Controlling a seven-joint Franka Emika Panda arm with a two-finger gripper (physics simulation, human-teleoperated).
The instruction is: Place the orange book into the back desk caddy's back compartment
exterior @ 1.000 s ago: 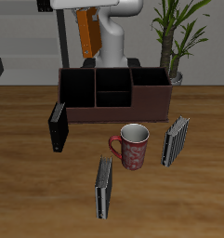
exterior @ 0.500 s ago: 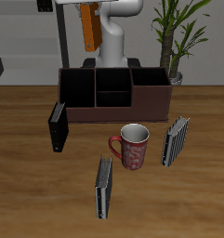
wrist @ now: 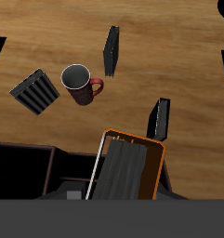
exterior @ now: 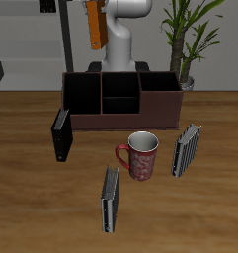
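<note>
Exterior view: the orange book (exterior: 94,24) hung upright at the frame's top, clamped in the pincer (exterior: 91,5) high above the back desk caddy (exterior: 121,99). Lifting appeared done; lowering into the back compartment remained. The caddy's visible cells looked empty. A mug (exterior: 140,155) stood on the tabletop (exterior: 32,198).

On the table (exterior: 32,148) there is one caddy (exterior: 120,100), one mug (exterior: 140,155), one black book (exterior: 60,134) and two striped books: one at about three o'clock from the mug, the other at about seven o'clock from the mug (exterior: 111,200). One orange book (exterior: 93,25) hangs above. One potted plant (exterior: 185,40) stands behind.
</note>
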